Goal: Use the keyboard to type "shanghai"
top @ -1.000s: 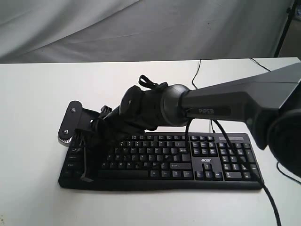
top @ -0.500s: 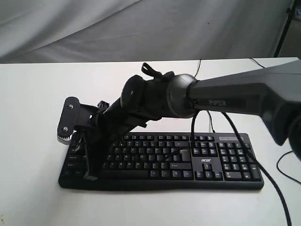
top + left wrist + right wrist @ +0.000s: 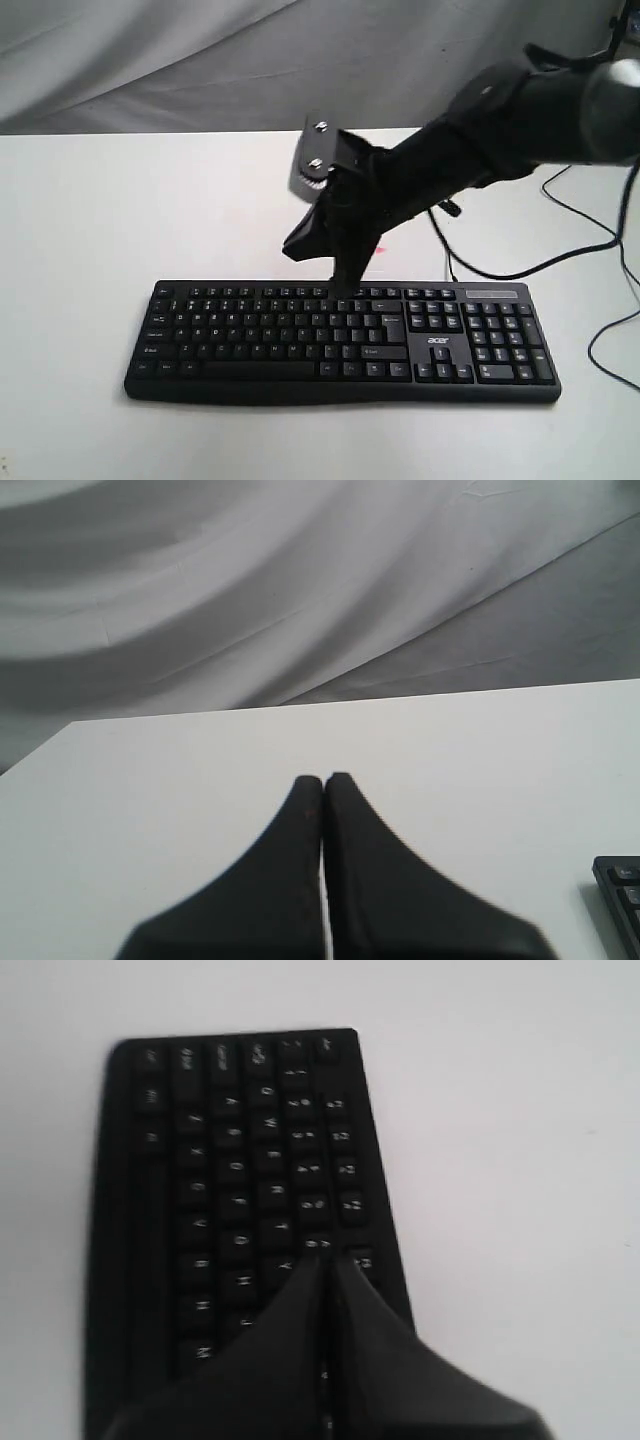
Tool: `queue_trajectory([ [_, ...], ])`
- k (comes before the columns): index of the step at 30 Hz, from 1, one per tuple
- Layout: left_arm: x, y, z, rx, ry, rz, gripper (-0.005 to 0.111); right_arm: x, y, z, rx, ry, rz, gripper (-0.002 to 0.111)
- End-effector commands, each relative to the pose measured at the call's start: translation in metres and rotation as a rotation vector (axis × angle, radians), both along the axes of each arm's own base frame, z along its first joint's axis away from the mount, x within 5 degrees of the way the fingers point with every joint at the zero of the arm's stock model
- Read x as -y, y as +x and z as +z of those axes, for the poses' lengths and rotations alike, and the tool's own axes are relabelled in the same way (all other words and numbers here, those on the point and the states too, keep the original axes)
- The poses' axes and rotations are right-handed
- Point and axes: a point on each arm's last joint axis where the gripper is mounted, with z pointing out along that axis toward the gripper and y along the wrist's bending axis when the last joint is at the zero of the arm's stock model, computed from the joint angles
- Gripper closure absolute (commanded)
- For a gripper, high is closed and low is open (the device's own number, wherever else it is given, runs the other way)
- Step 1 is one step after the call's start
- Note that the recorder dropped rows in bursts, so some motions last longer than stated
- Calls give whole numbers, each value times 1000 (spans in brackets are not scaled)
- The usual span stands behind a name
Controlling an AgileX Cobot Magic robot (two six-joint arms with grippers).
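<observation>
The black full-size keyboard lies flat near the front edge of the white table, its long side running left to right in the exterior view. Its number pad is at the right end and a small white acer logo sits above the arrow keys. A thin black cable leaves its back edge and runs away across the table. The right tool reaches in from the upper right and points steeply down, with its tip over the keyboard's rearmost rows near the middle of the main key block. Its two fingers are pressed together with nothing between them. The tip is not touching a key but is well above the keys. In the right wrist view, the tool's joined tip covers keys in the outer rows of the keyboard; the legends there are too blurred to read. The left tool has its fingers together and empty over bare table, with only a corner of the keyboard visible at the frame edge. A creased grey cloth hangs behind the table.
</observation>
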Motion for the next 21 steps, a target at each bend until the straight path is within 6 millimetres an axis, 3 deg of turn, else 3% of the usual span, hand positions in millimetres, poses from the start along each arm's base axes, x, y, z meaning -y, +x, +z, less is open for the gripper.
queue_trajectory([
  [1, 0, 0, -1, -3, -4, -4, 106, 18, -11, 11, -52, 128, 45, 108],
  [4, 0, 0, -1, -3, -4, -4, 106, 22, -13, -1, -28, 88, 42, 108],
  [10, 0, 0, -1, -3, -4, -4, 106, 10, -20, -9, 32, 121, 85, 108],
  [21, 0, 0, -1, -3, -4, -4, 106, -5, -11, -42, 32, 22, 24, 108],
])
